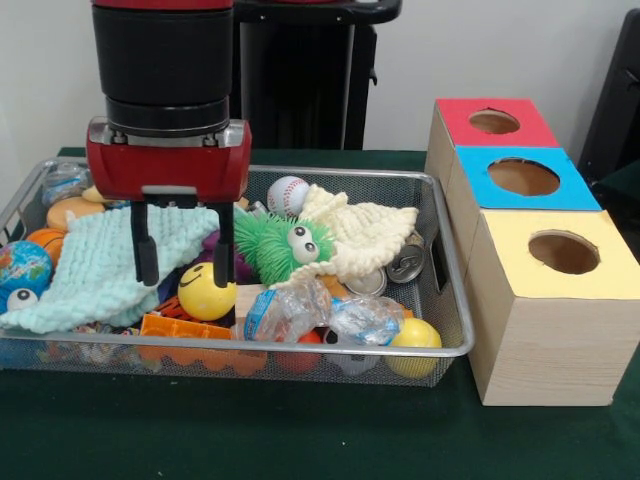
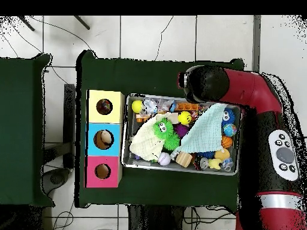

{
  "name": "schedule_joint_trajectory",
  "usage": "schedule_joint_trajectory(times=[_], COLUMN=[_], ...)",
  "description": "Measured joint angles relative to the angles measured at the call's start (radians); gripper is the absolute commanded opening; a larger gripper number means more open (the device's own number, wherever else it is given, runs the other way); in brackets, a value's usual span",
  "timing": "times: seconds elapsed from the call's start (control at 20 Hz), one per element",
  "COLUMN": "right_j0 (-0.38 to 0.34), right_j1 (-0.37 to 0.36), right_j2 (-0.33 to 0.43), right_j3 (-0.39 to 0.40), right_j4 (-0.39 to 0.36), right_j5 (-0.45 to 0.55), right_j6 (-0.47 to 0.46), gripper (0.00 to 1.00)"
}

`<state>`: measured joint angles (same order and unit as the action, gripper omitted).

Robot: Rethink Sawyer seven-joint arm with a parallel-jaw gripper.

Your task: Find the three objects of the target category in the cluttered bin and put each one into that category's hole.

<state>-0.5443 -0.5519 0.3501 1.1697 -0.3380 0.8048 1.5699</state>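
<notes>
The wire-mesh bin (image 1: 300,352) lies on the green table, full of toys; it also shows in the overhead view (image 2: 125,157). My gripper (image 1: 186,258) hangs open and empty over the bin's left part. One finger is in front of a mint knitted cloth (image 1: 100,270). The other is just above a yellow smiley ball (image 1: 205,292). The round hole (image 1: 564,252) in the yellow top of the largest wooden box is to the right of the bin; it also shows in the overhead view (image 2: 104,107). In the overhead view the arm (image 2: 207,84) hides the fingers.
Also in the bin: a green fuzzy toy (image 1: 275,240), a baseball (image 1: 288,195), a cream cloth (image 1: 365,235), a can (image 1: 405,265), a crushed plastic bottle (image 1: 300,310), a yellow ball (image 1: 415,335) and a globe ball (image 1: 22,268). Blue-topped (image 1: 523,177) and red-topped (image 1: 494,122) boxes stand behind the yellow one.
</notes>
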Motion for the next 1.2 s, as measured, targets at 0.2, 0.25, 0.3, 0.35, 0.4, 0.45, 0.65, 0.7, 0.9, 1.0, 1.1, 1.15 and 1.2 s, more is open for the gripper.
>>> schedule_joint_trajectory(times=[0.2, 0.25, 0.3, 0.35, 0.4, 0.45, 0.65, 0.7, 0.9, 1.0, 1.1, 1.15, 1.2], right_j0=[-0.001, -0.001, -0.002, -0.003, -0.003, -0.004, -0.013, -0.017, -0.039, -0.049, -0.056, -0.061, -0.07], right_j1=[0.0, 0.001, 0.002, 0.004, 0.005, 0.01, 0.038, 0.049, 0.095, 0.119, 0.135, 0.145, 0.164], right_j2=[0.0, 0.0, 0.0, 0.0, 0.0, 0.0, 0.0, 0.0, 0.0, 0.0, 0.001, 0.001, 0.001], right_j3=[-0.001, -0.005, -0.009, -0.014, -0.018, -0.028, -0.074, -0.088, -0.132, -0.152, -0.163, -0.169, -0.179], right_j4=[0.0, 0.0, 0.0, 0.0, 0.0, 0.0, -0.002, -0.002, -0.003, -0.007, -0.012, -0.016, -0.023], right_j5=[0.008, 0.013, 0.018, 0.022, 0.025, 0.03, 0.043, 0.043, 0.043, 0.043, 0.043, 0.043, 0.043], right_j6=[0.0, 0.0, 0.0, 0.0, 0.0, 0.0, 0.0, 0.0, 0.0, 0.0, 0.0, 0.0, 0.0], gripper=[1.0, 1.0, 1.0, 1.0, 1.0, 1.0, 1.0, 1.0, 1.0, 1.0, 1.0, 1.0, 1.0])
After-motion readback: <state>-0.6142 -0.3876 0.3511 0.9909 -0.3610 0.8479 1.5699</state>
